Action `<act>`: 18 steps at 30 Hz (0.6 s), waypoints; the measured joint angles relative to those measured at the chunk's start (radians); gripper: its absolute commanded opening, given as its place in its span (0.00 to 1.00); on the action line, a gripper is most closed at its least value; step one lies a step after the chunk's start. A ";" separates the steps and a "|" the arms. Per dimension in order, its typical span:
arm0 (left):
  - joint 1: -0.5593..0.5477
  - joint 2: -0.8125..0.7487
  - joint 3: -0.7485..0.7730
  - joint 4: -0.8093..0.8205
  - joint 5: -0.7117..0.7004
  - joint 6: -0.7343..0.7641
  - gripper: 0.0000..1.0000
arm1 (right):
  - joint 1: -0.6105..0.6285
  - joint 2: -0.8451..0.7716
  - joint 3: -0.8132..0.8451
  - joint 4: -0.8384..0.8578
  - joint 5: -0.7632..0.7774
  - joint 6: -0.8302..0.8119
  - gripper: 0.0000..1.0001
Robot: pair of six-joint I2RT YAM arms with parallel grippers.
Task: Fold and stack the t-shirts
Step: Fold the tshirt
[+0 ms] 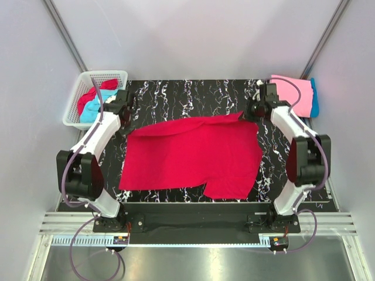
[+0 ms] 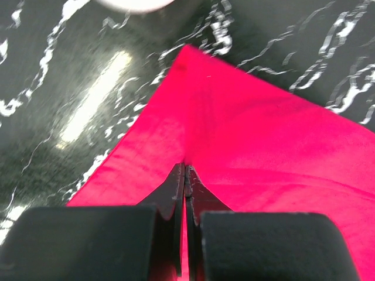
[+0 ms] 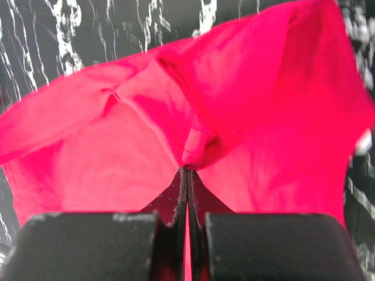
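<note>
A plain crimson t-shirt (image 1: 193, 155) lies spread across the middle of the black, white-veined table (image 1: 193, 93). It is mostly flat, with soft creases and a flap jutting from its lower edge toward the bottom centre of the frame. The left claw (image 1: 128, 117) is at the shirt's upper left corner; in the left wrist view the left claw (image 2: 184, 170) is clenched on a fold of the crimson cloth (image 2: 263, 152). The right claw (image 1: 253, 111) is at the upper right corner, and up close the right claw (image 3: 186, 172) pinches a small bunched tuck of the cloth (image 3: 263, 99).

At the upper right, a folded pink t-shirt (image 1: 290, 91) lies on a turquoise t-shirt (image 1: 314, 96). At the upper left, a white lattice basket (image 1: 102, 73) holds bunched red cloth (image 1: 88, 99) and bunched turquoise cloth (image 1: 94, 110).
</note>
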 measured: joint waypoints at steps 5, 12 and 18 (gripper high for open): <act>-0.001 -0.078 -0.084 -0.003 -0.035 -0.040 0.00 | 0.008 -0.211 -0.169 -0.024 0.058 0.017 0.00; -0.001 -0.153 -0.113 -0.010 -0.099 -0.078 0.00 | 0.008 -0.406 -0.297 -0.066 0.153 0.061 0.00; -0.001 -0.155 -0.141 -0.012 -0.121 -0.093 0.00 | 0.008 -0.422 -0.367 -0.085 0.166 0.087 0.00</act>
